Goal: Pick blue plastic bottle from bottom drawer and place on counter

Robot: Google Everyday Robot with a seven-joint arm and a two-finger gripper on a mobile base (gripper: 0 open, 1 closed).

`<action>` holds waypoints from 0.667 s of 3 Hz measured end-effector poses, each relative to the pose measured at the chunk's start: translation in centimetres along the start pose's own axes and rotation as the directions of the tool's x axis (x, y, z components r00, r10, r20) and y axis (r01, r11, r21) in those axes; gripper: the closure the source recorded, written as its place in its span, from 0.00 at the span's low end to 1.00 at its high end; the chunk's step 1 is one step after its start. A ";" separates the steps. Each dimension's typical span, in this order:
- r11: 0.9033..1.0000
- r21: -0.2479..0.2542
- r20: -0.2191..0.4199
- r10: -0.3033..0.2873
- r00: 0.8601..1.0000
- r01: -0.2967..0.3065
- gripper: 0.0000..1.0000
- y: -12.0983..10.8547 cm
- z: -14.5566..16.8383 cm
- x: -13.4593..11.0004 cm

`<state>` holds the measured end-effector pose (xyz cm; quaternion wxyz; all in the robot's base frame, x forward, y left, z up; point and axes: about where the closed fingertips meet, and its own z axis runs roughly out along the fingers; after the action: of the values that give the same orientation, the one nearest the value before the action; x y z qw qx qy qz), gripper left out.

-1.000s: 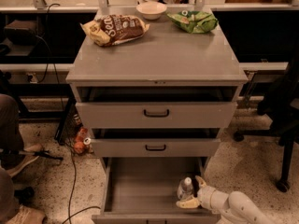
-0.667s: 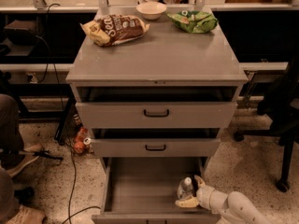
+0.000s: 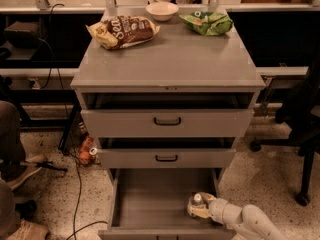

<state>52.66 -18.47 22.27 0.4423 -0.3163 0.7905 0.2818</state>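
Observation:
The blue plastic bottle (image 3: 196,202) is small, pale and clear with a white cap. It stands in the front right corner of the open bottom drawer (image 3: 150,199). My gripper (image 3: 201,207) reaches in from the lower right and is right at the bottle, touching or nearly touching it. The white arm (image 3: 250,221) trails off to the bottom right. The counter (image 3: 167,59) is the grey cabinet top above.
On the counter lie a brown snack bag (image 3: 122,31), a white bowl (image 3: 162,10) and a green chip bag (image 3: 206,22). The two upper drawers (image 3: 166,121) are slightly open. Cables and cans (image 3: 86,151) lie on the floor to the left. A chair base (image 3: 302,184) stands at the right.
My gripper has moved slightly left, closer onto the bottle. The bottle has stayed in the same corner of the drawer.

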 end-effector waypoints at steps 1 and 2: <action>0.999 -0.038 0.044 0.020 0.999 -0.018 0.73 0.3 0.0 -0.5; 0.997 -0.078 0.114 0.031 0.993 -0.022 0.96 -0.6 -2.6 -2.3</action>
<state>52.72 -20.18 25.36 0.4707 -0.3057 0.7565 0.3356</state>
